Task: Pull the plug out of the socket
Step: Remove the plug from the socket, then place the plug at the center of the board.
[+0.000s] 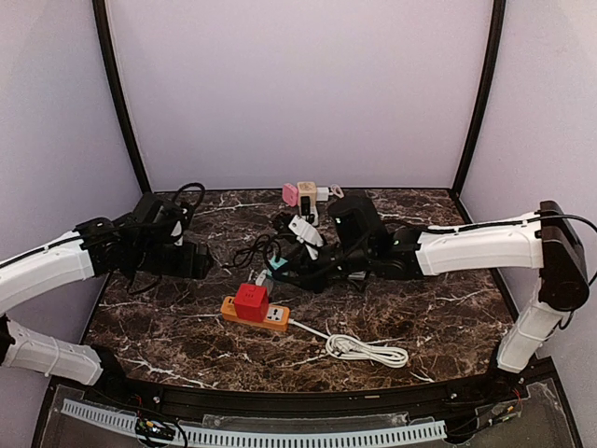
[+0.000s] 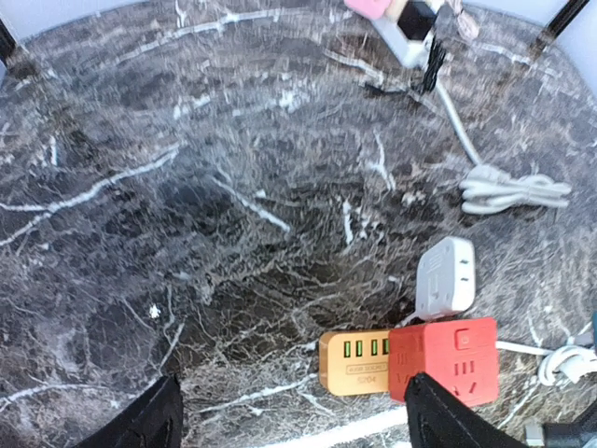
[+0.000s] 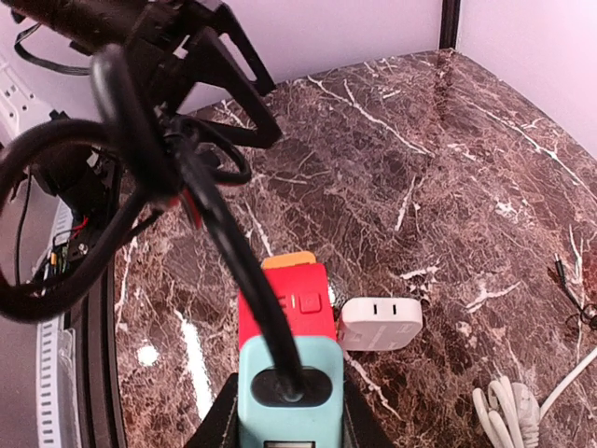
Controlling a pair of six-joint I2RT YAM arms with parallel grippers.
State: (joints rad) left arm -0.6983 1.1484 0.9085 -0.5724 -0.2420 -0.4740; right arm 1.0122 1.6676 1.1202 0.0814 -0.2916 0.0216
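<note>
Gripping the teal plug [image 3: 287,387], the right gripper [image 3: 287,422] has its two fingers clamped on the plug's sides. The plug's long axis runs straight out along the gripper's own line. Its black cable [image 3: 224,243] leaves the face turned up toward the wrist camera and climbs up and away to the gripper's left.

Just ahead of that gripper and a little below sits the red socket cube [image 3: 312,303], mounted on the orange power strip [image 3: 287,260]. A white adapter [image 3: 380,322] lies just beside the cube, to the gripper's right.

This view overlaps plug and cube, so it can't show whether the prongs are free. From above, the plug sits beside the cube rather than on it, so my read is that it's out, or very nearly. Either way, the pull goes straight back along the gripper's axis, away from the cube.

Over on the other arm, the left gripper [image 2: 294,420] hangs above the bench [image 2: 233,187] with its jaws spread wide and nothing between them. The cube is just ahead of it, toward its right finger. The right arm is the one on the plug.
</note>
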